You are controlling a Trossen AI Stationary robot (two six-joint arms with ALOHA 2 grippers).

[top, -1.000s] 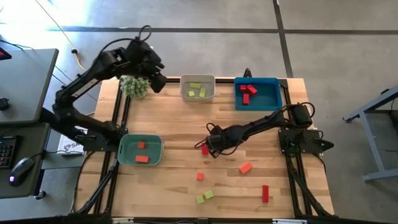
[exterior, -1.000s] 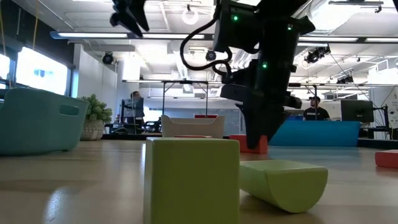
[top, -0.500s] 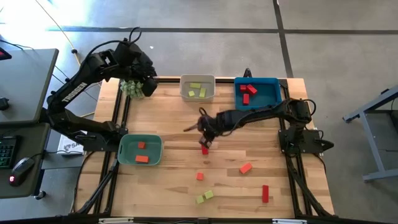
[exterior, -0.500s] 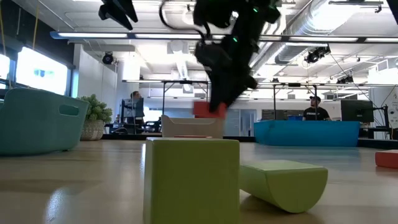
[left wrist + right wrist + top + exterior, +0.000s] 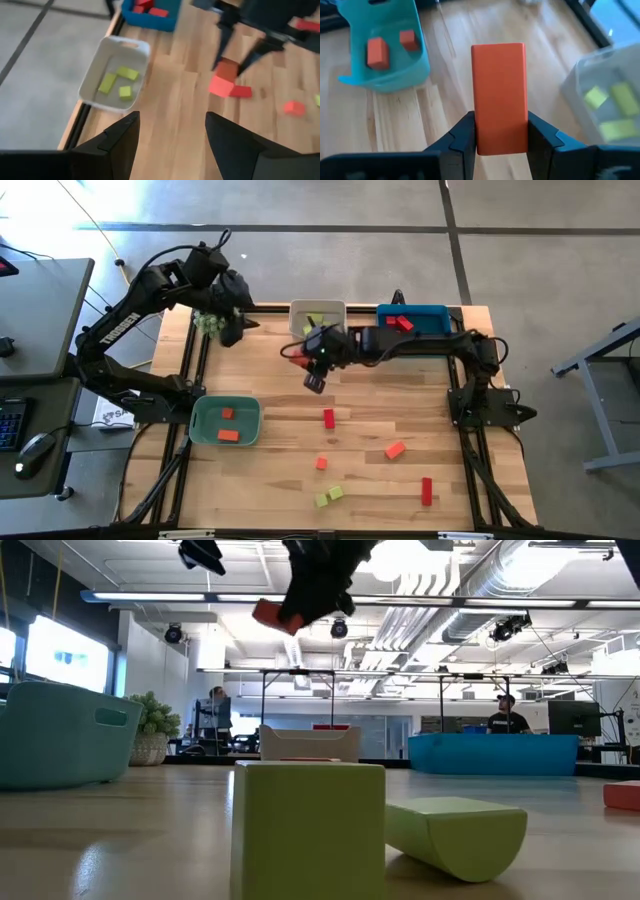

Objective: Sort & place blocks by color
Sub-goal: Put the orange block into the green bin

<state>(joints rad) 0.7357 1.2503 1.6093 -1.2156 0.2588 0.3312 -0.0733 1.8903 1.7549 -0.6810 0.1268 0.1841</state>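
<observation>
My right gripper [image 5: 305, 362] hangs above the table in front of the white tray [image 5: 318, 308], shut on an orange block [image 5: 500, 90], which also shows high up in the low view [image 5: 272, 615]. The white tray holds yellow-green blocks [image 5: 117, 82], the blue tray [image 5: 430, 313] red ones, and the teal tray [image 5: 225, 420] two orange ones. On the wood lie a red block [image 5: 328, 418], two orange blocks [image 5: 320, 463] [image 5: 395, 450], two yellow-green ones [image 5: 328, 496] and another red block [image 5: 426, 491]. My left gripper [image 5: 232, 330] is open, raised over the far left corner. My right gripper pinches the orange block between its two fingers [image 5: 465, 132], which sit on the two long side faces at one end [image 5: 500, 137]. The rest of the block sticks out beyond the fingertips. The block is lifted clear of the table and tilted.
A fuzzy green plant [image 5: 210, 320] stands at the far left corner under my left arm. My right arm stretches across the blue tray and the white tray. In the low view, two yellow-green blocks [image 5: 310, 830] stand close to the camera. People sit in the room behind.
My right gripper has risen from beside the red block with the orange block between its fingers and swung toward the far left, ending in front of the white tray. The red block stayed on the wood. My left gripper has shifted a little toward the near edge.
</observation>
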